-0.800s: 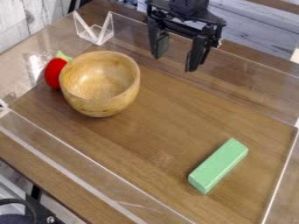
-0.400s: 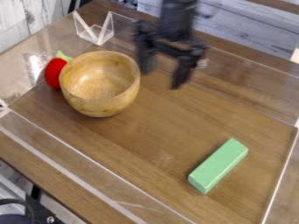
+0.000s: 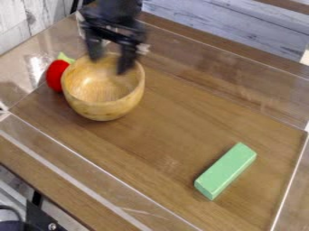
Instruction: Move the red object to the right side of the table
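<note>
Camera view, the only one. Step in hand looks like the approach: the gripper (image 3: 111, 52) hangs over the far rim of the wooden bowl (image 3: 103, 87), at the left end of the table (image 3: 182, 135). Nothing grasped yet, so the move to the right side is not started.

The strawberry (image 3: 57, 74), the red object of the task, sits at the far left, touching or just beside the bowl's left wall, partly hidden behind it. Leafy top faces up and away. It is squeezed between the bowl and the clear wall on the left, tight spot.

Jaws: spread wide, both fingers visible with a clear gap between them, pointing down. They hold nothing. Whether a fingertip touches the bowl rim I cannot tell, the picture is blurred there; it looks just above it.

Next move, as a judgement: the gripper needs to shift left past the bowl's rim, come down over the strawberry without knocking the bowl, close on it, lift, then carry it across to the right side. Risk: little room beside the bowl, a finger could land on the rim or push the strawberry against the wall.

Green block (image 3: 226, 170) lies near right, well apart from all this; drop zone should avoid it.
</note>
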### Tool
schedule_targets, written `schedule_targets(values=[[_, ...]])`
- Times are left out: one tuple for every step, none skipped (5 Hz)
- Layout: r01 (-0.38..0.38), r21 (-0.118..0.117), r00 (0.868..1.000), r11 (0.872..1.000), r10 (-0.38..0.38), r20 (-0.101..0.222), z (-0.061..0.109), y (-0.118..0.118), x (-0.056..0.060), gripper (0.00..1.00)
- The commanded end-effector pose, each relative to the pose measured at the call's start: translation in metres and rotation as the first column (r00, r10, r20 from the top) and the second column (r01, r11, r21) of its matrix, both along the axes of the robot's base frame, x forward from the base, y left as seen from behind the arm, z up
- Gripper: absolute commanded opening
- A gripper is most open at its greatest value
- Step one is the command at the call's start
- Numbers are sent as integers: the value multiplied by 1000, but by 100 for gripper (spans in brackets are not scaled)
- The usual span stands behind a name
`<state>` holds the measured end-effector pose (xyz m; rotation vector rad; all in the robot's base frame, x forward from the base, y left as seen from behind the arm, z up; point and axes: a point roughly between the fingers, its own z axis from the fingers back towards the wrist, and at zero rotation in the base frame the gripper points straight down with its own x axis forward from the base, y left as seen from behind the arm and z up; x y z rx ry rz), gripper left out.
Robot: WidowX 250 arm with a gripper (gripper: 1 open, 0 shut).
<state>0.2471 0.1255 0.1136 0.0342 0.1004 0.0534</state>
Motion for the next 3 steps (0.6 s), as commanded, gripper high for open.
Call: schedule_targets(values=[[-1, 41, 995, 999, -3, 97, 17, 39, -11, 100], [-9, 36, 994, 999, 5, 112, 14, 75, -16, 100], [-22, 29, 992, 999, 19, 121, 7, 86, -10, 100]])
